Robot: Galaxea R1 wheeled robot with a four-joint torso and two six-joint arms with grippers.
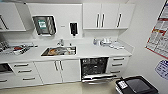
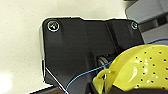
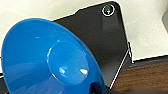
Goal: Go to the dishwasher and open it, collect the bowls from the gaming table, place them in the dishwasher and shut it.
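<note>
1. Right wrist view: a blue bowl (image 3: pixel 50 60) sits tight against the right arm's dark plate, its inside and round bottom turned to the camera. It appears carried, but the right gripper's fingers are hidden, so whether they pinch the rim cannot be told.

2. Left wrist view: a yellow-green bowl (image 2: pixel 136 68), speckled with small dark dots and with a loop at its rim, sits close to the left arm's plate. A thin blue wire (image 2: pixel 85 74) runs across the plate towards it. The left gripper's fingers are not clear either; their state cannot be told.

3. Head view, nearest: a black bin (image 1: pixel 136 86) with a grey lid and a white label stands at the lower right, just beside the dishwasher's door.

4. Next, the dishwasher (image 1: pixel 94 66) stands open under the white counter (image 1: pixel 100 51), its door (image 1: pixel 97 78) folded down and the dark racks showing. White drawers (image 1: pixel 117 65) flank it on the right, cabinet doors (image 1: pixel 58 71) on the left.

5. On the counter, a steel sink (image 1: pixel 59 51) holds dishes, with a tap (image 1: pixel 61 42) behind it. A drying rack (image 1: pixel 15 48) with items lies at the far left; small containers (image 1: pixel 107 42) cluster at the right.

6. Farthest, on the wall: a paper-towel dispenser (image 1: pixel 44 25), a dark soap dispenser (image 1: pixel 73 28) and white upper cabinets (image 1: pixel 107 16). Posters (image 1: pixel 160 32) hang on the right wall.
</note>
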